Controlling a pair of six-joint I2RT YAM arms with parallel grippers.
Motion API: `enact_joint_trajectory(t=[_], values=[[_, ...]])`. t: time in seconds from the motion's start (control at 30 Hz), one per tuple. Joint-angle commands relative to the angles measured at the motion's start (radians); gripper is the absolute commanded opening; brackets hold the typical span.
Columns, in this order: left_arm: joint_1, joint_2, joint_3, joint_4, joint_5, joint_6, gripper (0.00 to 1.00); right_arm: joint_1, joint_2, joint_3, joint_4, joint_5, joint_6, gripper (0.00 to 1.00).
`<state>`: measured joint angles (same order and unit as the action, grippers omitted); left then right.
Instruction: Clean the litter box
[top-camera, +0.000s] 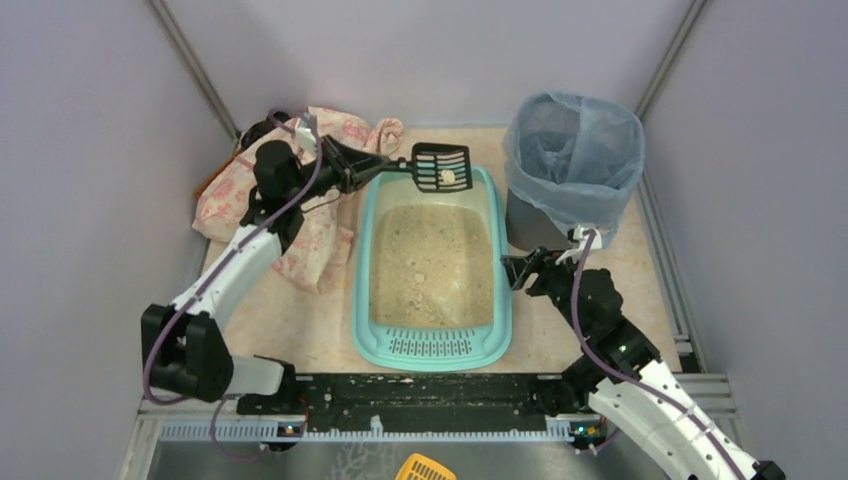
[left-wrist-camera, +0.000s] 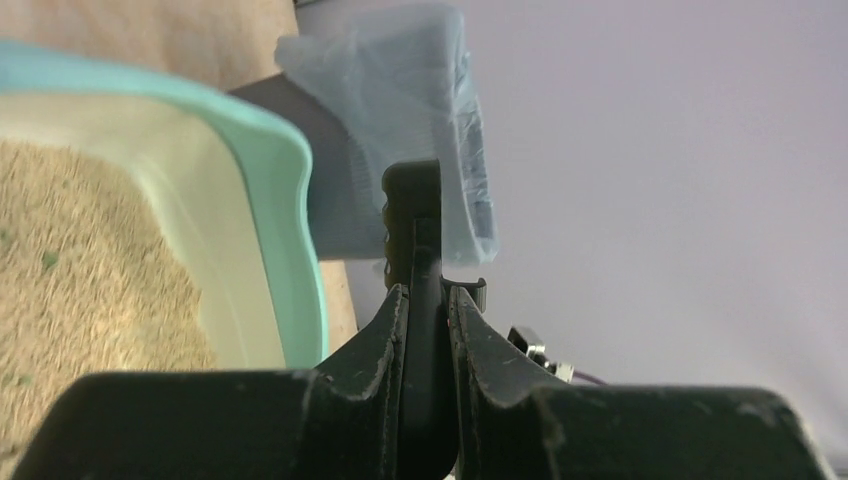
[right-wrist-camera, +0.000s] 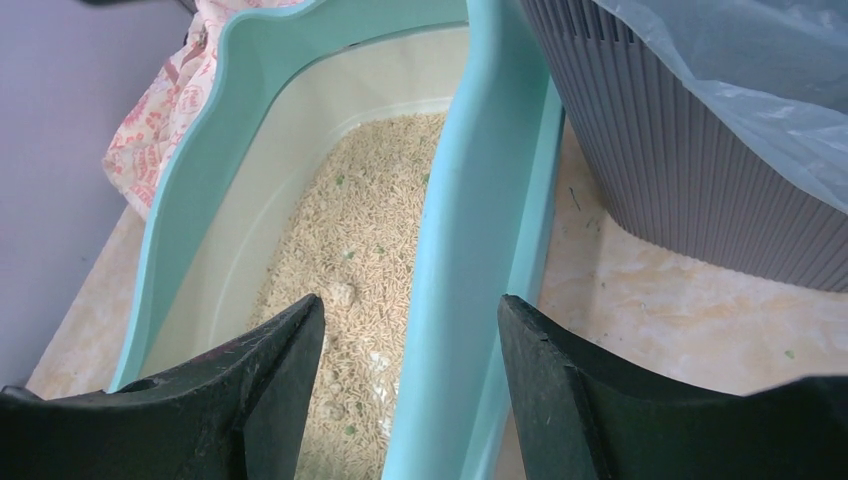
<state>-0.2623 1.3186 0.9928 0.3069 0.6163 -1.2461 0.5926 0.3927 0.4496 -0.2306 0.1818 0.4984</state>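
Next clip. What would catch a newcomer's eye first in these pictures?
The turquoise litter box fills the centre, and the left gripper holds a black scoop with a pale clump over its far end. A grey bin lined with a blue bag stands at the far right, with the right gripper open at the box's right rim.
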Motion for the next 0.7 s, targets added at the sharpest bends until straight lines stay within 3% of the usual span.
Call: enact_joint_trajectory(t=[0.0,0.37,0.57,0.67], values=[[-0.023,0.117,0.167,0.003,-0.015,0.019,0.0,-0.004,-0.023,0.042,-0.013,0.034,-0.024,0.65],[-0.146,0.439,0.647,0.014,-0.077,-0.026,0.0,-0.004,-0.057,0.054,-0.057,0.035,-0.024,0.65],[-0.197,0.641,0.884,0.136,-0.042,0.046,0.0,-0.004,-0.095,0.051,-0.104,0.061,-0.026,0.65],[-0.223,0.75,0.955,0.28,0.01,0.068,0.0,-0.004,-0.108,0.051,-0.121,0.068,-0.029,0.65]])
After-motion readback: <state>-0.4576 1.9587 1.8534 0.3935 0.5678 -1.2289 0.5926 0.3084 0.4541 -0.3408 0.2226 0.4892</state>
